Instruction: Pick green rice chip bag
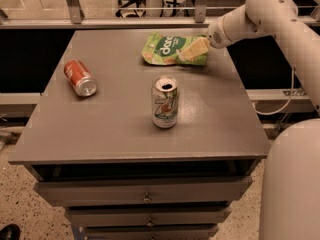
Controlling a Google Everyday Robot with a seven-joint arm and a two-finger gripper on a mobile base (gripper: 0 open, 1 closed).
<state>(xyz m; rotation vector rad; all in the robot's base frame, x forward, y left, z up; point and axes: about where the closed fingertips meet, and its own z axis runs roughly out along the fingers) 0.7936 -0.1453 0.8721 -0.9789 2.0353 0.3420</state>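
Note:
The green rice chip bag (pixel 167 48) lies flat at the far right of the grey table (pixel 115 119), a light-green pouch with a dark green round logo and white lettering. My gripper (pixel 192 50) reaches in from the right on the white arm (pixel 260 14) and sits low over the bag's right end, its pale fingers covering part of the pouch. The bag rests on the table.
A white-and-green soda can (pixel 165 102) stands upright and open near the table's middle. A red soda can (pixel 80 77) lies on its side at the left. A rail and window frame run behind the table. Drawers sit under the table's front edge.

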